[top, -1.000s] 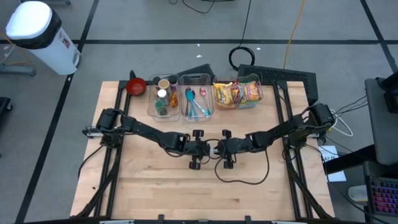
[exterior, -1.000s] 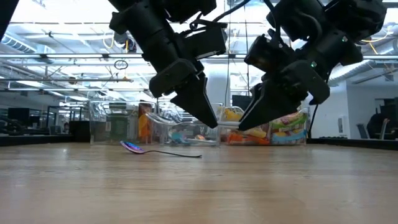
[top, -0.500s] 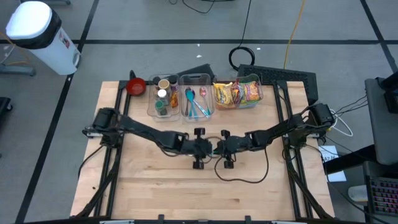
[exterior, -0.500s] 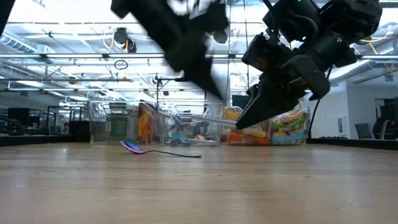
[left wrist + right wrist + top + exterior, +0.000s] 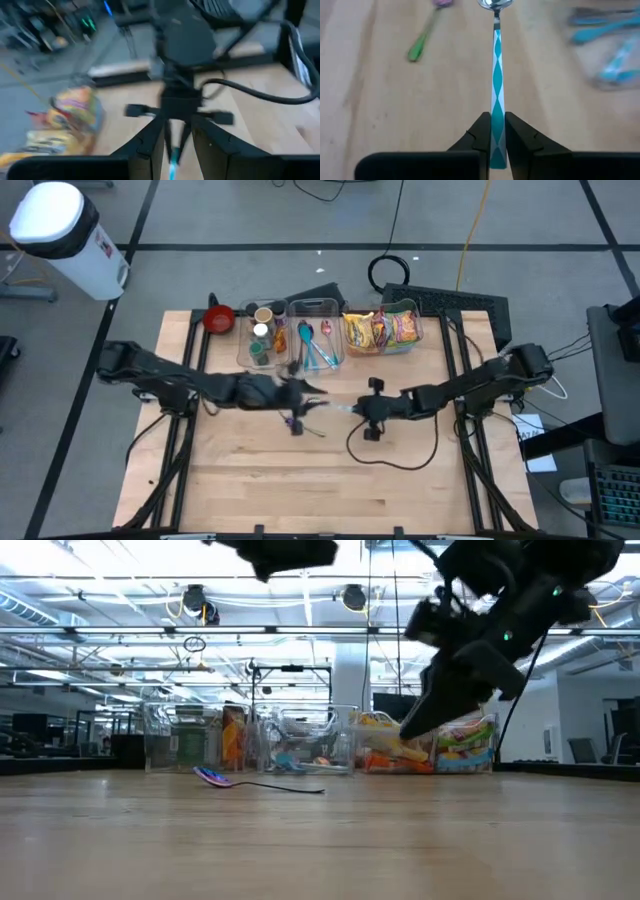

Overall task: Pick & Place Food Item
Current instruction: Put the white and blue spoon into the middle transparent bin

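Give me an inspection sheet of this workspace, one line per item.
Surface: wooden table, bare at the front.
Job's things: teal-and-white spoon in the right gripper; green-handled spoon lying on the table; snack packets in a clear bin.
Clutter: red bowl; bins of jars and cutlery.
Grippers: right gripper shut on the spoon handle; left gripper open, holding nothing.
Cables: black loop on the table.
Surroundings: white bin on the floor.

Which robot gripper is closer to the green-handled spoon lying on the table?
Right. The left gripper hovers high above the green-handled spoon, while the right gripper sits nearer to it, low over the table, shut on a teal spoon.
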{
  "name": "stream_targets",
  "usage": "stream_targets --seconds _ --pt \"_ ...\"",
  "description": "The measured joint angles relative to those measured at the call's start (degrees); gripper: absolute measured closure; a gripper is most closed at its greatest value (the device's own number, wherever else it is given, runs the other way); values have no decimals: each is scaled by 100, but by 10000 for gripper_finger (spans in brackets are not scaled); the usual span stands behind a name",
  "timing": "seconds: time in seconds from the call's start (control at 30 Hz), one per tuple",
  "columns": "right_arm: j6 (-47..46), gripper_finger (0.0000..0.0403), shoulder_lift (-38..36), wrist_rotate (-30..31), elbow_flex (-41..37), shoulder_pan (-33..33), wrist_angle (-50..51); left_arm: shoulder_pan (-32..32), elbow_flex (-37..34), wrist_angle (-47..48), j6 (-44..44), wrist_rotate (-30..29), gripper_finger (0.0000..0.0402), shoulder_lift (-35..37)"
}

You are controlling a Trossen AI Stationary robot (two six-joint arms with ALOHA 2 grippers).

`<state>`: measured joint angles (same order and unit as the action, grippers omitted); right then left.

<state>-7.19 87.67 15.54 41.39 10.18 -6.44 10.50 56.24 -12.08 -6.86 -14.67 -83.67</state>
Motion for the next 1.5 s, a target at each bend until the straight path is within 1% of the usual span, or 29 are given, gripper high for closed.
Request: stream_targets --seconds 0.1,0.17,0.27,0.33,0.4,0.47,0.53,0.6,0.67,0.87,1.0,1.17,1.33,1.5 --pt "-21 381 -456 637 0 109 442 -141 -859 -1452 42 -191 293 486" --pt "53 381 -705 1296 12 178 441 -263 -1335 -2430 253 -363 293 658" --pt "271 381 -1006 2468 7 319 393 -435 -1788 -3426 602 -464 293 652" --pt "508 381 -1113 3293 8 429 265 -517 -1903 -3742 773 -453 293 638" --pt "852 381 -1134 4018 8 541 18 -586 -1903 -3820 909 -449 293 608" --pt "1249 381 -1130 4548 8 655 -200 -612 -1898 -3769 1087 -445 293 591" --pt "1541 381 -1100 4840 8 758 -390 -614 -1864 -3726 1201 -445 291 590" --pt "1763 381 -1027 5025 10 838 -588 -598 -1851 -3752 1190 -347 280 592" --pt "1980 381 -976 5199 4 914 -802 -594 -1851 -3748 1189 -346 259 590" --pt "2642 381 -771 5216 6 1040 -1620 -720 -1851 -3682 1455 -525 183 590" --pt "2941 381 -682 5228 6 1063 -1908 -822 -1851 -3564 1466 -560 157 590" --pt "2954 382 -688 5199 6 1057 -2005 -912 -1851 -3457 1491 -620 153 590" --pt "2954 381 -690 5161 6 1057 -2115 -978 -1851 -3470 1484 -608 162 590" --pt "2952 381 -690 4945 6 1057 -2204 -1063 -1851 -3475 1472 -606 174 590"
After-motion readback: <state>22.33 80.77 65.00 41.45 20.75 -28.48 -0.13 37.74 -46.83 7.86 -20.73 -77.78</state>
